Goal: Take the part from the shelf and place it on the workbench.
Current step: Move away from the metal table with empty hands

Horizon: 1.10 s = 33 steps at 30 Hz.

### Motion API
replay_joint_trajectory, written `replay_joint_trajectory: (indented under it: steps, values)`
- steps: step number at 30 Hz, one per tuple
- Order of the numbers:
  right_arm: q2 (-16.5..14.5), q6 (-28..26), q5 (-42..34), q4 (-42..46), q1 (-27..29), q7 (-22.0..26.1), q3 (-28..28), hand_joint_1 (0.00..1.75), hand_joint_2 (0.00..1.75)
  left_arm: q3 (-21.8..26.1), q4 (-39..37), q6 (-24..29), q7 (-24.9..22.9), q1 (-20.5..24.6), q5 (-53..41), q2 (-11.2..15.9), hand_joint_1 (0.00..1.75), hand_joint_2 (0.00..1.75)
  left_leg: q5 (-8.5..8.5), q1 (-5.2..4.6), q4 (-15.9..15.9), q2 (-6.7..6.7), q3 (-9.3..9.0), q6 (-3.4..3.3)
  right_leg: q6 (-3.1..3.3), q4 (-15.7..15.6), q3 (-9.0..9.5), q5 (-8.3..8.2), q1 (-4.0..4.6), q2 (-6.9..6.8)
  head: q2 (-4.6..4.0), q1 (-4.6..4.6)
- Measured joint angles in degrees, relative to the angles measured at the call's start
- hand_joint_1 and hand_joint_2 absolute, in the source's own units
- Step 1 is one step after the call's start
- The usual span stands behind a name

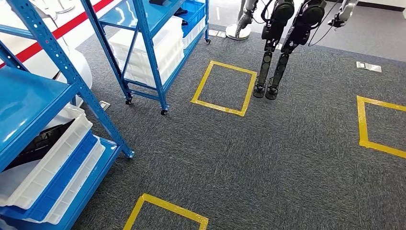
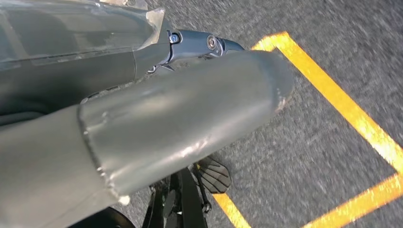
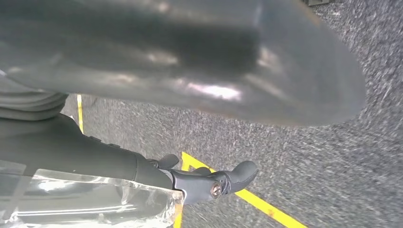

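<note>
- On the left of the head view a blue shelf (image 1: 72,81) carries stacked white and blue trays (image 1: 52,177); a dark part (image 1: 40,143) lies in the top tray
- Farther back, a second blue shelf (image 1: 153,52) stands on castors, and another robot's legs (image 1: 270,72) stand by a yellow tape square (image 1: 225,87)
- Left wrist view: the left hand (image 2: 190,114) hangs over grey carpet (image 2: 332,190), holding nothing; whether its fingers are spread I cannot tell
- Right wrist view: the right hand (image 3: 190,61) hangs likewise, dark fingers (image 3: 228,180) extended, holding nothing

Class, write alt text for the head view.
A blue metal shelf at the near left holds stacked white and blue trays over grey carpet marked with yellow tape squares. Another blue shelf and another robot's legs stand beyond.
</note>
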<state>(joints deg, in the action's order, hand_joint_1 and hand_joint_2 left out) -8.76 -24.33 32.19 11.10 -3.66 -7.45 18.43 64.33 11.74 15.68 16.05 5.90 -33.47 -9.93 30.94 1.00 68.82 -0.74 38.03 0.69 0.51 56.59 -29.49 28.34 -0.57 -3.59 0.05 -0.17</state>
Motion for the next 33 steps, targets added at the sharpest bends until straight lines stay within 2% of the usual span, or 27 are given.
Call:
replay_joint_trajectory:
  steps: [2,3,4,6,7,9,10,11,12,13,14,16,17,18,19,20,21,22,23,24,26,27,28,29,30,32,33]
  values:
    - [0.0,0.0,0.0,0.0,0.0,0.0,0.0,0.0,0.0,0.0,0.0,0.0,0.0,0.2,0.0,0.0,0.0,0.0,-2.64,-0.01,-7.5,-2.33,-4.22,-0.21,-0.44,0.2,0.06,0.35,0.43,-0.93,0.0,0.05]
    - [0.0,0.0,0.0,0.0,-0.1,0.0,0.0,0.0,0.0,0.0,0.0,0.0,0.0,0.2,0.0,0.0,0.0,0.0,-3.13,-0.1,-9.6,-3.01,-5.34,-0.49,-0.76,0.2,0.11,0.55,0.67,-1.35,0.01,0.18]
    - [0.0,0.0,0.0,0.0,-0.1,0.0,0.0,0.0,0.0,0.0,0.0,0.0,0.0,0.3,0.0,0.0,0.0,0.0,-3.16,-0.3,-10.3,-3.06,-5.64,-0.84,-1.1,0.2,0.21,0.7,0.9,-1.79,0.0,0.32]
    - [0.0,0.0,0.1,0.0,-0.3,0.0,0.0,0.0,0.0,0.0,0.0,0.0,0.1,0.2,0.0,0.0,0.0,0.0,-3.45,-0.5,-10.5,-1.82,-5.55,-1.75,-1.72,0.3,0.42,0.9,0.93,-2.49,0.0,0.46]
    - [0.0,0.0,0.1,0.0,-0.4,0.0,0.0,0.0,0.0,0.0,0.0,0.0,0.1,0.2,-0.1,-0.1,0.0,0.0,-3.72,-0.51,-10.8,-1.29,-5.58,-2.24,-1.95,0.9,0.3,1.36,0.81,-1.95,-0.01,0.5]
    - [0.0,-0.1,0.1,0.0,-0.3,0.0,0.0,0.0,0.0,-0.1,0.0,0.1,0.1,0.3,-0.1,-0.1,0.0,0.0,-4.25,-0.32,-11.1,-0.17,-5.61,-3.11,-1.95,5.5,-1.75,3.9,0.42,0.7,0.0,0.71]
    - [0.0,-0.1,0.1,0.0,-0.2,0.0,0.0,0.0,0.0,-0.1,0.0,0.2,0.1,0.4,-0.1,-0.1,0.0,0.0,-4.35,-0.37,-11.1,0.48,-5.48,-3.32,-1.82,9.5,-3.5,5.69,0.25,2.1,0.0,0.83]
    - [0.0,-0.1,0.2,0.0,-0.1,-0.1,0.0,0.0,0.0,-0.1,0.0,0.2,0.1,0.4,-0.1,0.0,0.0,0.0,-4.41,-0.41,-11.1,1.2,-5.36,-3.43,-1.79,13.5,-5.45,7.26,0.13,2.88,0.01,0.86]
    - [0.0,-0.1,0.2,0.0,-0.1,-0.2,0.0,0.0,0.0,-0.1,0.0,0.2,0.1,0.4,-0.1,0.0,0.0,0.0,-4.44,-0.45,-11.1,1.94,-5.3,-3.46,-1.96,16.5,-6.91,8.16,0.05,3.19,0.0,0.86]
    - [0.0,-0.1,0.2,0.0,0.0,-0.3,0.0,0.0,0.0,-0.1,0.0,0.3,0.1,0.3,-0.2,0.0,0.0,0.0,-4.46,-0.48,-11.1,2.69,-5.28,-3.46,-2.32,17.5,-7.46,8.13,0.0,3.32,0.0,0.86]
    - [0.0,-0.1,0.2,0.0,0.0,-0.4,0.1,0.0,0.0,-0.1,0.0,0.3,0.1,0.3,-0.2,0.0,0.0,0.0,-4.48,-0.47,-11.0,3.44,-5.32,-3.42,-2.83,16.0,-6.84,7.1,-0.09,3.42,0.0,0.87]
    - [0.0,-0.2,0.3,0.0,0.0,-0.4,0.2,0.0,0.0,-0.1,0.0,0.4,0.1,0.2,-0.2,-0.1,0.0,0.0,-4.53,-0.43,-11.0,4.84,-5.42,-3.22,-3.9,7.9,-3.26,3.54,-0.52,4.64,-0.01,0.91]
    - [0.0,-0.2,0.3,0.0,-0.1,-0.5,0.2,0.0,0.0,-0.1,0.0,0.4,0.1,0.3,-0.2,0.0,0.0,0.0,-4.53,-0.52,-10.9,5.47,-5.41,-2.96,-4.04,4.2,-1.66,2.05,-0.57,5.37,-0.01,0.94]
    - [0.0,-0.3,0.4,0.0,-0.1,-0.5,0.3,0.0,0.0,-0.1,0.0,0.5,0.1,0.3,-0.3,0.0,0.0,0.0,-4.54,-0.61,-10.9,5.92,-5.35,-2.67,-3.87,1.7,-0.72,1.14,-0.58,5.98,-0.01,0.92]
    - [0.0,-0.3,0.5,0.0,-0.2,-0.5,0.3,0.0,0.0,-0.1,0.0,0.5,0.1,0.2,-0.3,0.0,0.0,0.0,-4.57,-0.69,-10.9,6.3,-5.25,-2.34,-3.47,0.7,-0.36,0.8,-0.42,6.26,-0.01,0.93]
    - [0.0,-0.4,0.6,0.0,-0.2,-0.6,0.3,0.0,0.0,-0.1,0.0,0.5,0.1,0.2,-0.3,0.0,0.0,0.0,-4.66,-0.71,-10.9,6.67,-5.14,-1.98,-2.94,0.7,-0.33,0.64,-0.17,5.82,0.0,0.91]
    - [0.0,-0.4,0.7,0.0,-0.3,-0.6,0.4,0.0,0.0,-0.1,0.0,0.5,0.1,0.1,-0.3,0.1,0.0,0.0,-4.72,-0.59,-10.9,6.91,-5.0,-1.7,-2.45,0.6,-0.25,0.45,-0.37,5.38,0.0,0.88]
    - [0.0,-0.4,0.9,0.0,-0.3,-0.7,0.4,0.0,0.0,-0.1,0.0,0.5,0.1,0.1,-0.4,0.1,0.0,0.0,-4.45,-0.52,-10.6,6.57,-4.7,-1.46,-2.0,0.5,-0.13,0.24,-0.52,4.89,0.0,0.89]
    - [0.0,-0.4,1.0,0.0,-0.3,-0.7,0.4,0.0,0.0,-0.1,0.0,0.5,0.1,0.0,-0.4,0.2,0.0,0.0,-3.57,-0.47,-9.4,5.62,-4.06,-1.25,-1.4,0.4,-0.13,0.04,-0.7,4.36,0.0,0.75]
    - [0.0,-0.5,1.0,0.0,-0.3,-0.7,0.4,0.0,0.0,-0.1,0.0,0.5,0.1,0.1,-0.4,0.2,0.0,0.0,-2.01,-0.44,-7.1,4.3,-2.95,-1.09,-0.89,0.3,-0.15,-0.09,-0.84,3.79,-0.01,0.58]
    - [0.0,-0.5,1.2,0.0,-0.1,-0.7,0.4,0.0,0.0,-0.1,0.0,0.5,0.1,0.1,-0.4,0.2,0.0,0.0,1.98,-0.35,0.4,1.98,0.57,-0.73,-0.24,0.3,-0.24,-0.07,-0.49,2.51,0.0,0.26]
    - [0.0,-0.5,1.3,0.0,0.0,-0.7,0.4,0.0,0.0,-0.1,0.0,0.5,0.1,0.1,-0.4,0.2,0.0,0.0,3.25,-0.26,3.8,1.55,2.15,-0.55,-0.2,0.3,-0.28,-0.03,-0.37,1.8,0.01,0.24]
    - [0.0,-0.5,1.3,0.0,0.0,-0.8,0.4,0.0,0.0,-0.1,0.0,0.5,0.1,0.1,-0.4,0.2,0.0,0.0,3.52,-0.18,5.6,1.32,2.98,-0.39,-0.17,0.3,-0.3,0.0,-0.28,1.11,0.01,0.25]
    - [0.0,-0.5,1.4,0.0,0.0,-0.8,0.4,0.0,0.0,-0.1,0.0,0.5,0.1,0.0,-0.4,0.2,0.0,0.0,2.7,-0.09,5.1,1.09,2.69,-0.28,-0.15,0.3,-0.29,0.03,-0.26,0.5,0.01,0.21]
    - [0.0,-0.5,1.4,0.0,0.0,-0.8,0.4,0.0,0.0,-0.1,0.0,0.5,0.2,0.0,-0.4,0.3,0.0,0.0,1.01,0.01,2.3,0.63,1.2,-0.22,-0.16,0.3,-0.24,0.06,-0.26,-0.08,0.0,0.22]
    - [0.0,-0.5,1.4,0.0,-0.1,-0.8,0.4,0.0,0.0,-0.1,0.0,0.5,0.4,0.1,-0.4,0.3,0.0,0.0,-2.31,0.11,-5.6,-1.82,-3.15,-0.28,-0.43,0.4,-0.1,0.32,0.07,-1.08,-0.01,0.14]
    - [0.0,-0.6,1.4,0.0,-0.2,-0.8,0.4,0.0,0.0,-0.1,0.0,0.5,0.5,0.2,-0.4,0.3,0.0,0.0,-3.19,0.08,-8.4,-2.82,-4.7,-0.47,-0.67,0.5,-0.08,0.5,0.31,-1.54,-0.01,0.23]
